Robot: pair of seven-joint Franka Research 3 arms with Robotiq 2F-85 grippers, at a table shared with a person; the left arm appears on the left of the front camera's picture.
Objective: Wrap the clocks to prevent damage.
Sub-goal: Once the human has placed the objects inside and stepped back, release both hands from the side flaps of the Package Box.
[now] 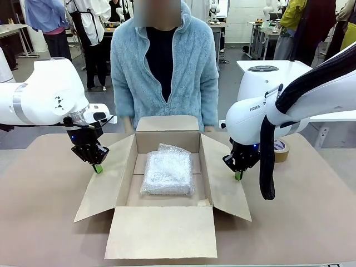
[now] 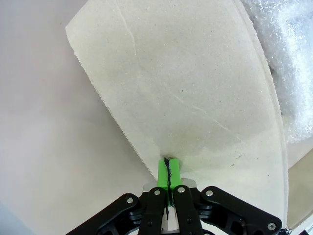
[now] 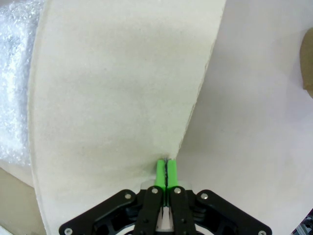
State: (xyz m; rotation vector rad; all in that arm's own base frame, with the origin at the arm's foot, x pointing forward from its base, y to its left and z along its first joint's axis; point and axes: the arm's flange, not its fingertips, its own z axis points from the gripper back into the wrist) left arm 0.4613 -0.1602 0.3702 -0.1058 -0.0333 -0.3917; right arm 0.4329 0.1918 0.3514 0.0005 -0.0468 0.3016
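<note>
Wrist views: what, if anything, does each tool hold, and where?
Nothing gripped: left tool and right tool are shut, tips only touching the outer edges of the left flap and right flap.

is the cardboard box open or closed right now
Open: the cardboard box has all four flaps folded back, and the bubble-wrap bundle lies uncovered on its floor.

The left arm [image 1: 50, 94] and right arm [image 1: 261, 105] are showing glossy white, rounded shells. The left is wearing a grey band [image 1: 18, 104] at one joint, while the right is bearing dark lettering [image 1: 257, 108] and carrying a black ribbed cable sleeve [image 1: 268, 161]. The left end effector [image 1: 98, 168] and right end effector [image 1: 238, 176] are presenting black linkages dotted with silver screws [image 2: 127, 199] and ending in bright green pads [image 2: 163, 174], with a small blue light [image 1: 74, 138] glowing at each wrist.
</note>
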